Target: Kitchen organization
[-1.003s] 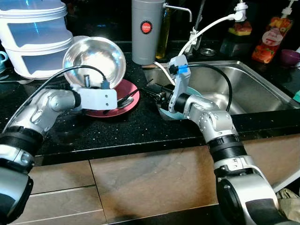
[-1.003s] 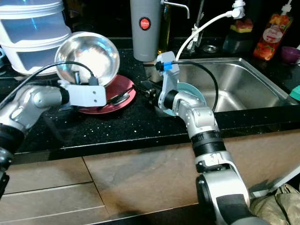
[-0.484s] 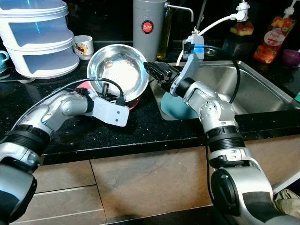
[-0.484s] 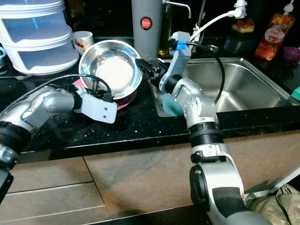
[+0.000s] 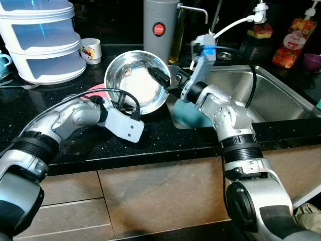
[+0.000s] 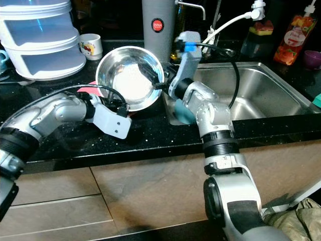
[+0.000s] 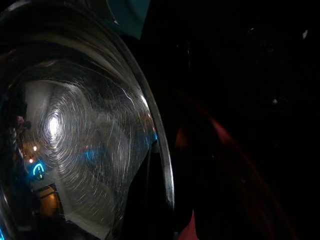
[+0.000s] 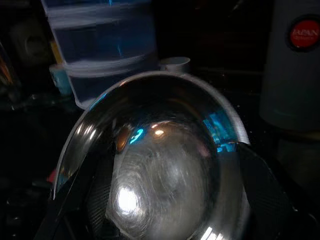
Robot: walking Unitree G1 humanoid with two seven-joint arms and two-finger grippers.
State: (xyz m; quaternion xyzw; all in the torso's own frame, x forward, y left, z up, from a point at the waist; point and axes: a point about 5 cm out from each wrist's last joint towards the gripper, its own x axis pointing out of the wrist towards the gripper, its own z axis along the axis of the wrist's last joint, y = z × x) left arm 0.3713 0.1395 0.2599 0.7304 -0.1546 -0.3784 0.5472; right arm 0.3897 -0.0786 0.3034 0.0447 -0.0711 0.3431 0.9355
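Black countertop [image 5: 150,145]: steel bowl [image 5: 138,85] tilted, gripped by the left tool, thermos [image 5: 160,30] close behind.

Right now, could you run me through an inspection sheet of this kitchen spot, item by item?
Surface: black speckled counter, steel sink on the right.
Job's things: steel bowl tilted above a red plate; teal plate at the sink's edge.
Clutter: white stacked containers, mug, grey flask, sauce bottle.
Pincers: right pincer on the bowl's rim; left pincer gripping the bowl's lower edge.
Cables: black cable looping over the left wrist; white hose by the tap.
Surroundings: brown cabinet fronts below.
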